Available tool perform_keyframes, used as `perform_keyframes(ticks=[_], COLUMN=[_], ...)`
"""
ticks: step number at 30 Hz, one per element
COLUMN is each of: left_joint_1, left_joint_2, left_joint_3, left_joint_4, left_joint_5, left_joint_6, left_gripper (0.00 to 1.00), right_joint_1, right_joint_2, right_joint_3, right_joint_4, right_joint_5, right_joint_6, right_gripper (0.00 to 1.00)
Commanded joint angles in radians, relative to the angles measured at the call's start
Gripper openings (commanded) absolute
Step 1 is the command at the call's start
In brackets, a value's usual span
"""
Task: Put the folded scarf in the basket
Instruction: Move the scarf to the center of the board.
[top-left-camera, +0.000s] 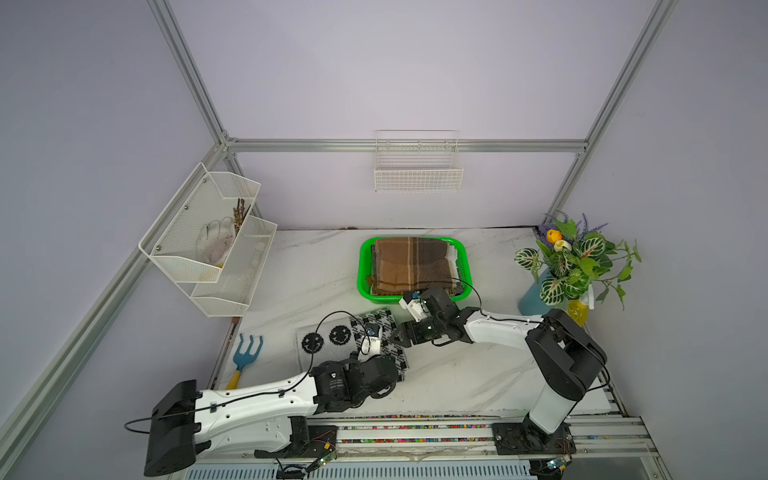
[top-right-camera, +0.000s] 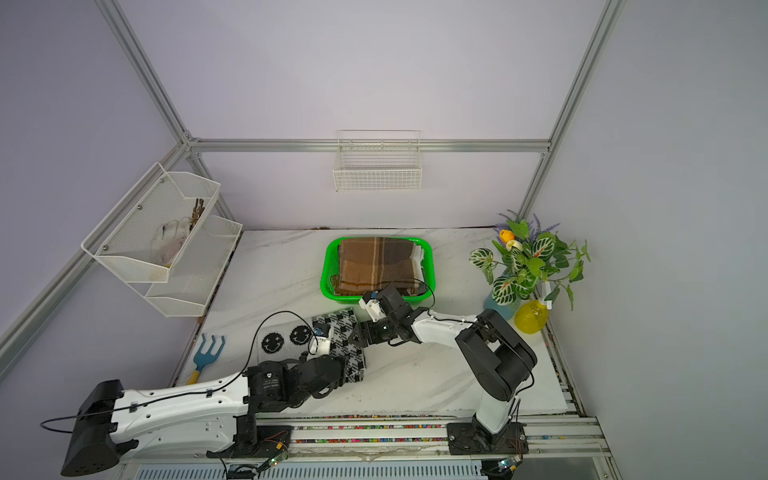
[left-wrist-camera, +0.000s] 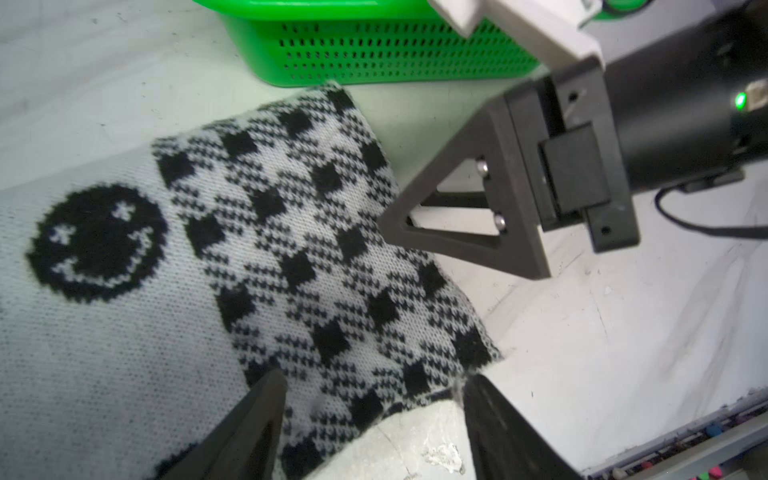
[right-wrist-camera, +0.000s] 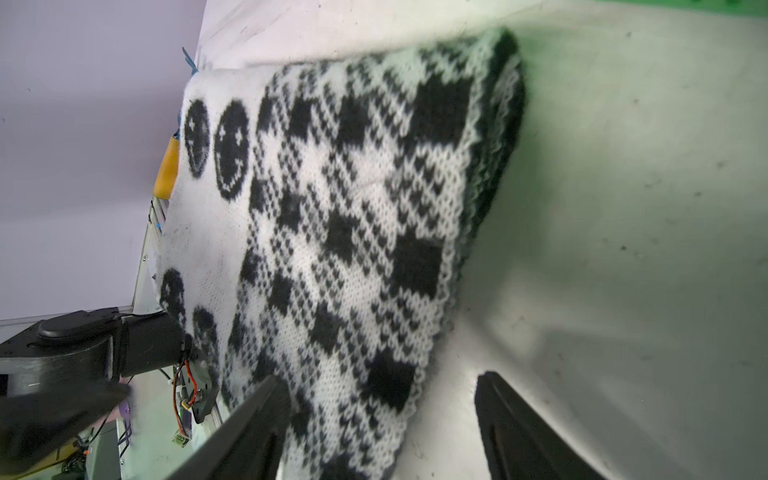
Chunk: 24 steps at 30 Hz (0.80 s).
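Straddles the right end of the folded scarf (left-wrist-camera: 307, 249) with left gripper (left-wrist-camera: 374, 382) and right gripper (right-wrist-camera: 382, 382), both released, holding nothing; lies lengthwise across, just before the basket (left-wrist-camera: 374, 54).

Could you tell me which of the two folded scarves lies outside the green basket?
The black-and-white knitted scarf with smiley faces, flat on the table; the brown plaid scarf sits inside the green basket.
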Motion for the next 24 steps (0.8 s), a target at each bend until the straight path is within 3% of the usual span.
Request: perform_keyframes(ticks=[1, 7, 18, 20, 24], left_joint_1=[0.065, 0.173, 0.232, 0.238, 0.259], left_joint_2=[-0.149, -0.230, -0.295, -0.293, -0.263], left_joint_3=[-0.079, -0.142, -0.160, -0.166, -0.175], left_joint_4=[0.013, 0.002, -0.015, -0.004, 0.021], left_joint_5=[-0.013, 0.045, 0.068, 0.081, 0.100], left_joint_6=[0.055, 0.068, 0.104, 0.108, 0.118], left_gripper=[0.74, 0.74, 0.75, 0.75, 0.76], right_joint_1=[0.004, 0.010, 0.068, 0.071, 0.086], right_joint_2=[0.030, 0.109, 0.178, 0.179, 0.198], right_joint_3=[0.019, 0.054, 0.044, 0.032, 0.029], right_joint_4=[0.015, 0.022, 0.095, 0.115, 0.188], right_joint_5=[-0.004, -0.053, -0.110, -0.119, -0.174], right_joint_6=[0.006, 0.021, 0.062, 0.077, 0.117], right_gripper=[0.76, 0.76, 0.71, 0.68, 0.34])
